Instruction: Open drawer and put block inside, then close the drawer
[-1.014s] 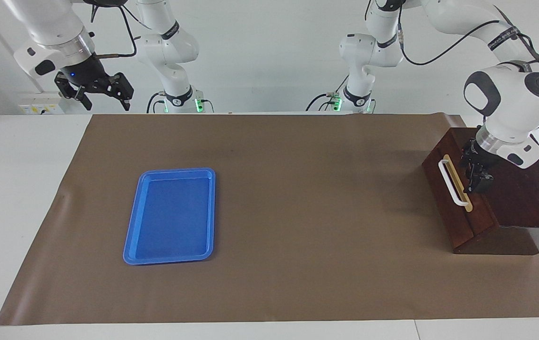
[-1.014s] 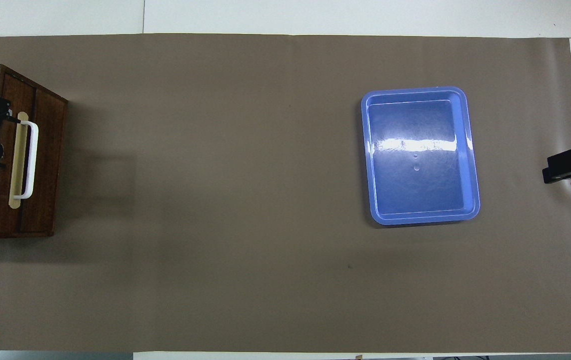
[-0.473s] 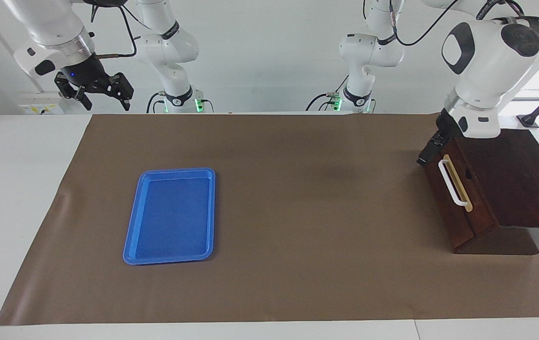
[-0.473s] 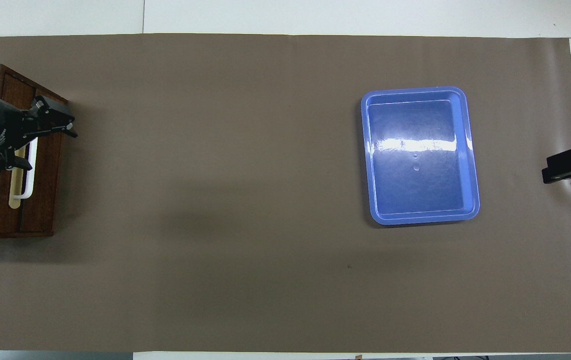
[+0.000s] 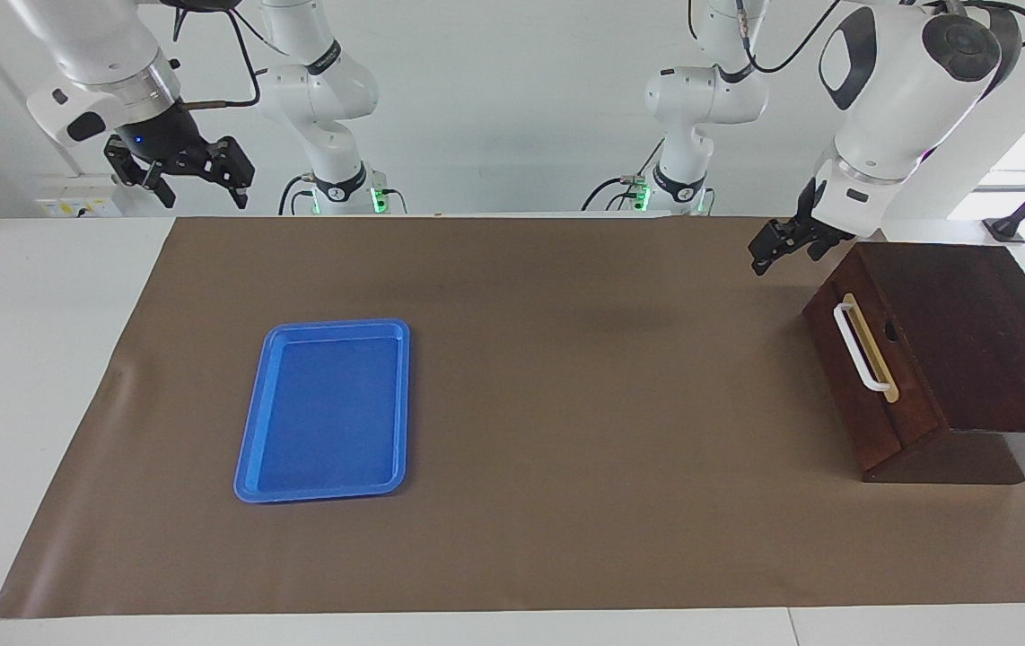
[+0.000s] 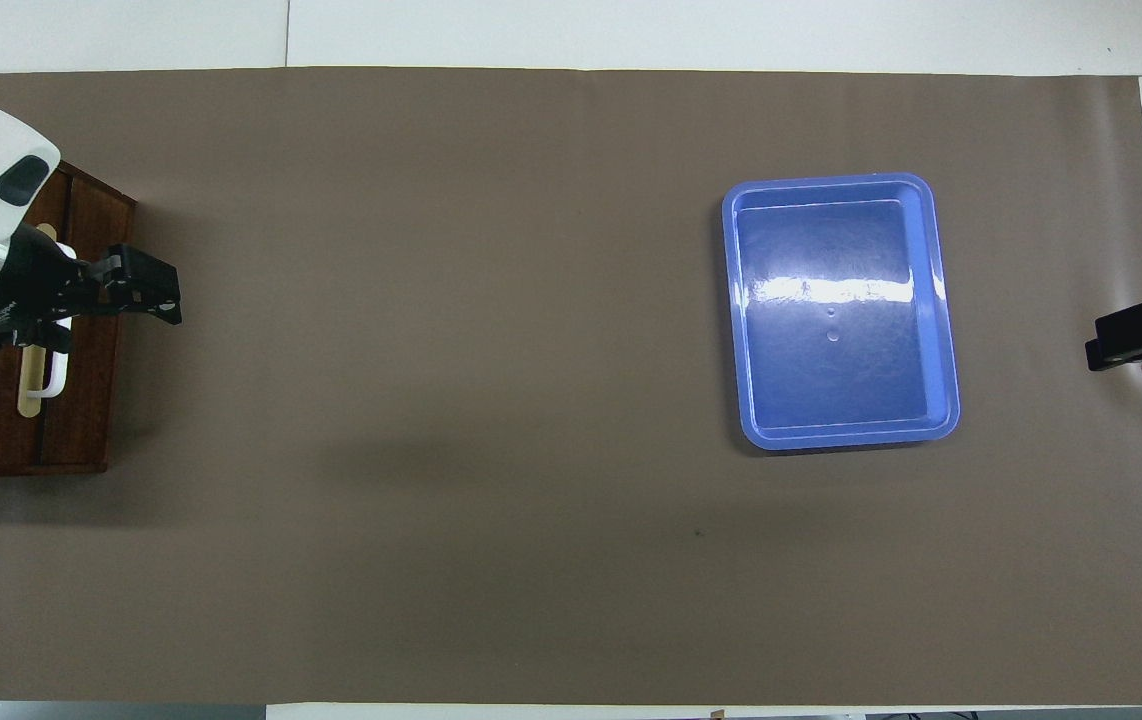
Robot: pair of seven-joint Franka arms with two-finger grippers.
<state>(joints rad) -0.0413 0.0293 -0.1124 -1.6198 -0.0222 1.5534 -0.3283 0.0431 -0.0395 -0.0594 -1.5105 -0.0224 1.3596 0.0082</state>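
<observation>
The dark wooden drawer [image 5: 871, 395] sits pushed in flush with its box [image 5: 970, 332] at the left arm's end of the table, its white bar handle [image 5: 857, 346] free. In the overhead view the drawer [image 6: 81, 400] and handle [image 6: 52, 382] show partly under the left arm. My left gripper [image 5: 782, 249] hangs open and empty in the air over the mat beside the box's corner nearest the robots; the overhead view has this left gripper [image 6: 121, 315] at the drawer front's edge. My right gripper [image 5: 205, 193] waits open and raised at the right arm's end. The block is out of view.
An empty blue tray [image 5: 324, 413] lies on the brown mat [image 5: 566, 404] toward the right arm's end; the same tray [image 6: 836, 330] also shows from overhead. Part of the right gripper [image 6: 1141, 330] shows at the mat's edge.
My left gripper has lifted off the top of the box beside the handle and swung up over the mat by the box's corner. The drawer, tray and right arm have not moved.
</observation>
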